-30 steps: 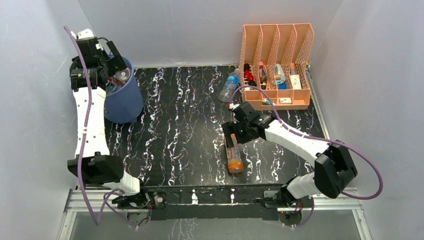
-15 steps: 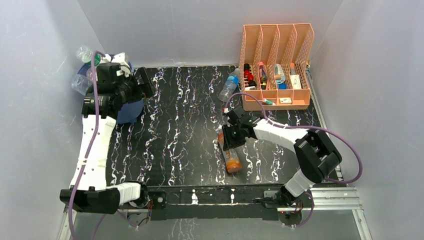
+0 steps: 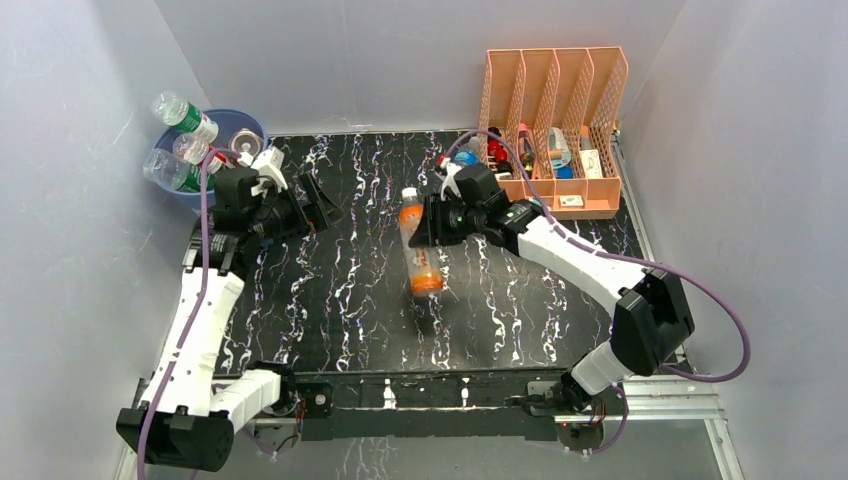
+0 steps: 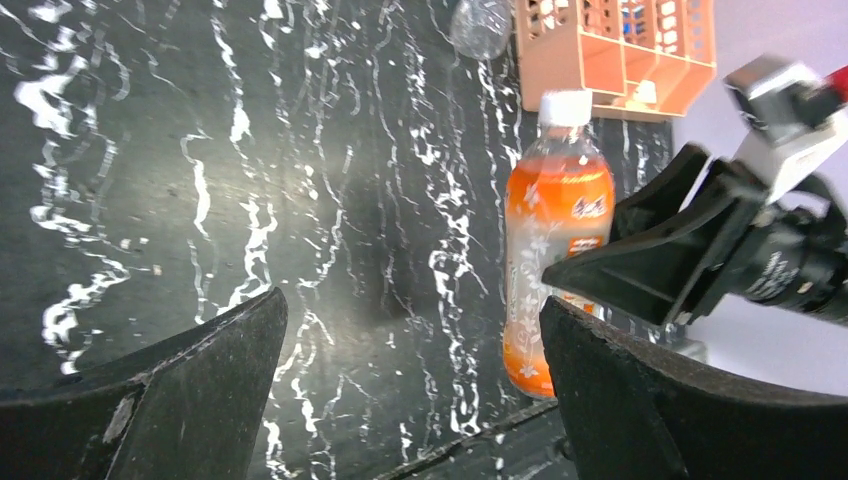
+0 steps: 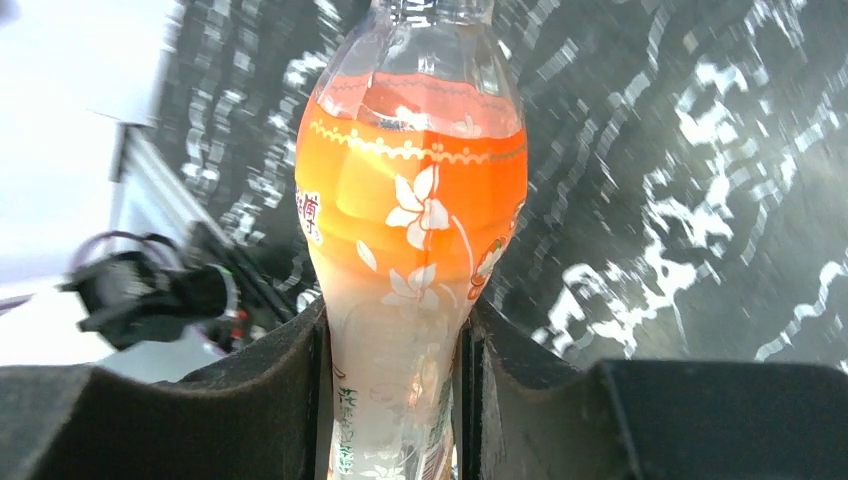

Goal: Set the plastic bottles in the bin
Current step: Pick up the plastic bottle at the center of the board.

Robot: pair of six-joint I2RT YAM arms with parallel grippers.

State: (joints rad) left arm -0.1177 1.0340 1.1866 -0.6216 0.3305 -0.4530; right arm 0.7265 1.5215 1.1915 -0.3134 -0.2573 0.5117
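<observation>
One orange bottle (image 3: 420, 248) is held above table centre, cap toward 12 o'clock, pinched around its middle by the right gripper (image 3: 436, 222). The left gripper (image 3: 320, 205) is at 9 o'clock of it, fingers spread wide, empty and aimed at the bottle. The bin (image 3: 222, 112) is in the 10 o'clock corner, with several bottles (image 3: 178, 110) poking over its rim. This looks like a handover. Left should close on a free stretch of the body, away from right's fingers, and right should let go only once that grip is firm. The bin looks crowded, so drop into the open side. A clear bottle (image 4: 480, 22) lies by the peach organizer (image 3: 555, 130) at 1 o'clock.
</observation>
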